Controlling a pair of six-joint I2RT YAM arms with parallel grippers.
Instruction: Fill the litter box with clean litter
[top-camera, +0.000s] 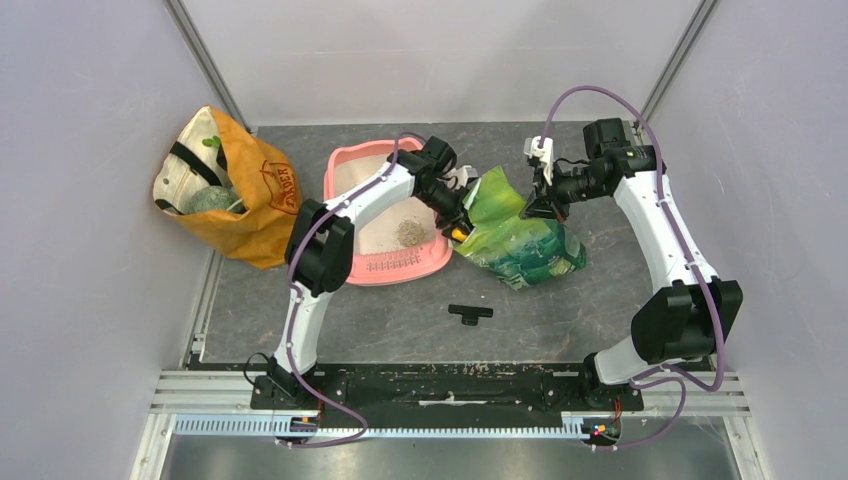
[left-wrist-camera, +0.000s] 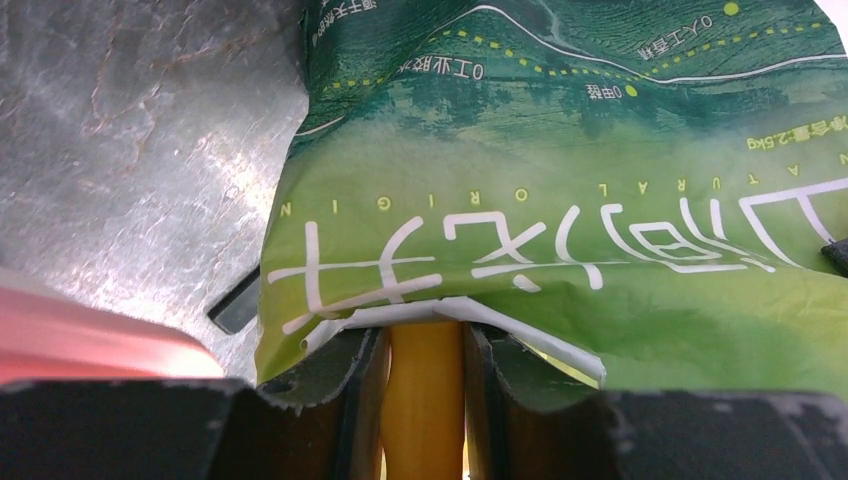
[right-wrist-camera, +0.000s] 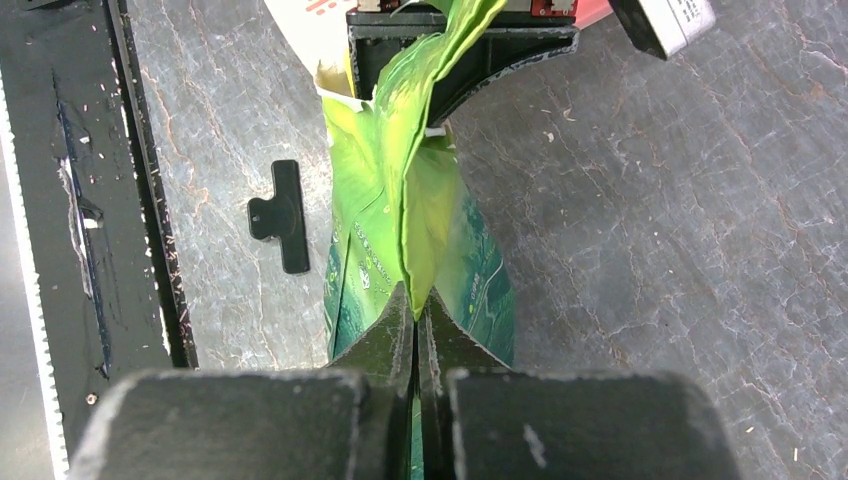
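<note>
The pink litter box (top-camera: 343, 170) lies at the table's middle left, with a small pile of grey-beige litter (top-camera: 409, 232) on its pale floor. A glossy green foil bag (top-camera: 520, 245) lies right of it. My left gripper (top-camera: 455, 225) is at the bag's open end, shut on the orange scoop's handle (left-wrist-camera: 425, 390), whose bowl is hidden under the bag's edge (left-wrist-camera: 560, 200). My right gripper (top-camera: 535, 205) is shut on the bag's upper edge (right-wrist-camera: 400, 180) and holds it raised; its jaws (right-wrist-camera: 413, 300) pinch the foil flat.
An orange-tan fabric bag (top-camera: 235, 190) stands at the far left against the wall. A small black T-shaped piece (top-camera: 470, 314) lies on the table in front of the foil bag and also shows in the right wrist view (right-wrist-camera: 283, 215). Walls close in on three sides.
</note>
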